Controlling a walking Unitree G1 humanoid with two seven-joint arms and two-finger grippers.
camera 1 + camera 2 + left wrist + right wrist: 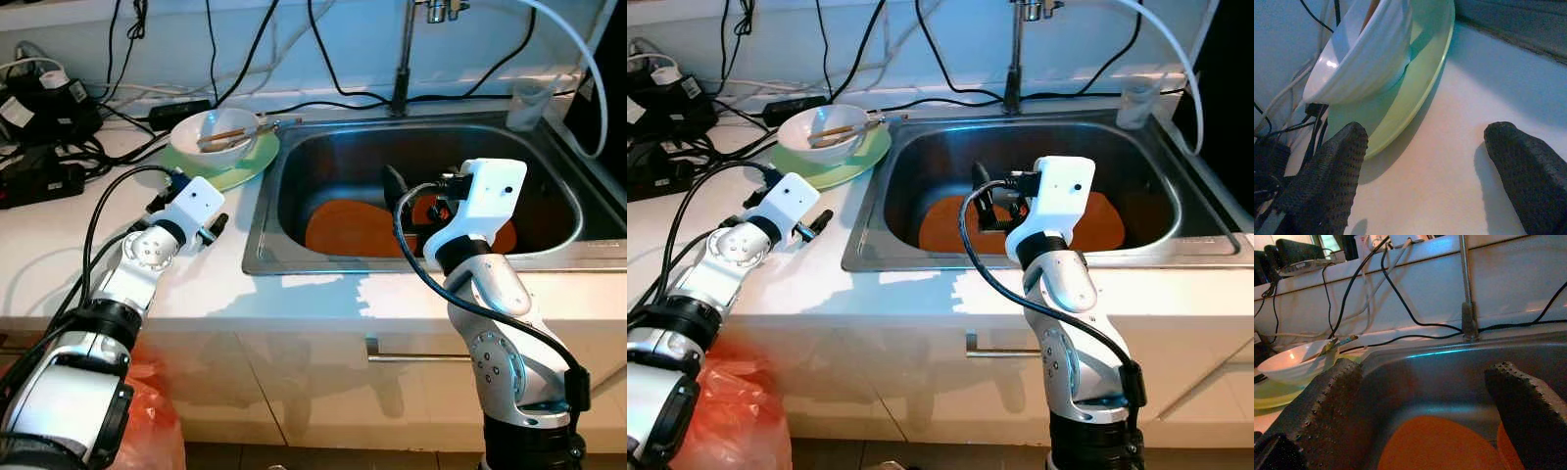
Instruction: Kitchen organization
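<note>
Orange plates (353, 227) lie in the sink (265, 230); right gripper (1425, 406), fingers spread, hovers above; left gripper (1425, 171), spread, faces bowl (214, 130) at 12 o'clock, likely for pickup.

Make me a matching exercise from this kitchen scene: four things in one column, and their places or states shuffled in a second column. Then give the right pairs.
Things
1. white bowl
2. orange plates
3. left gripper
4. clear cup

Places or states
A. lying in the bottom of the sink
B. open, low over the counter beside the green plate
C. standing on the counter at the sink's far right corner
D. sitting on the green plate, holding chopsticks

Pairs: 1-D, 2-A, 3-B, 4-C
</note>
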